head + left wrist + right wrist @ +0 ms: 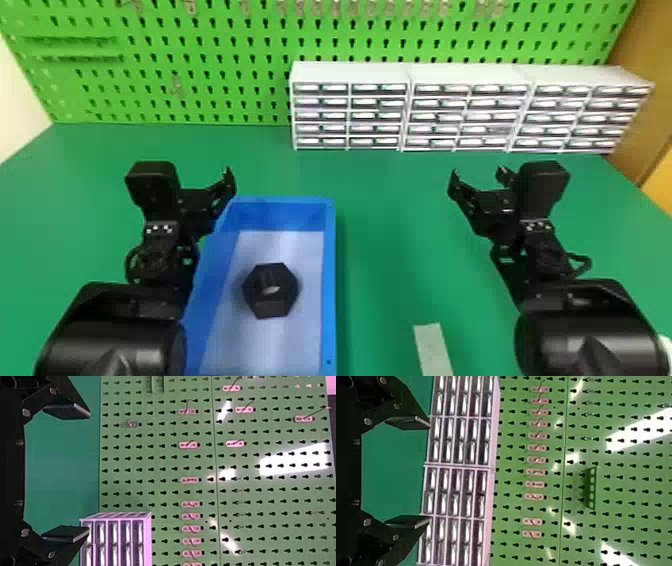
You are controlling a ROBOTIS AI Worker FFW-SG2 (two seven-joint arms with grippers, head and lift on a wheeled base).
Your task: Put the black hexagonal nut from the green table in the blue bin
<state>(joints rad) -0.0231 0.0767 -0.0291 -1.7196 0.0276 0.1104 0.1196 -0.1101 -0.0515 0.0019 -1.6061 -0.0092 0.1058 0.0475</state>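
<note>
The black hexagonal nut [270, 290] lies flat on the floor of the blue bin [328, 280], which stands on the green table [385, 240]. Over the bin's far left corner is my left gripper [202, 182], well beyond the nut and not touching it. In the left wrist view the left gripper [89, 473] is open with nothing between its fingers. My right gripper [477, 180] is above the table to the right of the bin. The right wrist view shows the right gripper [429, 473] open, its fingers wide apart around nothing.
White drawer cabinets [465, 115] stand along the table's back right edge. Behind them rises a green pegboard [210, 65] with small hooks. A pale strip [433, 350] lies on the table near the front, between the bin and the right arm.
</note>
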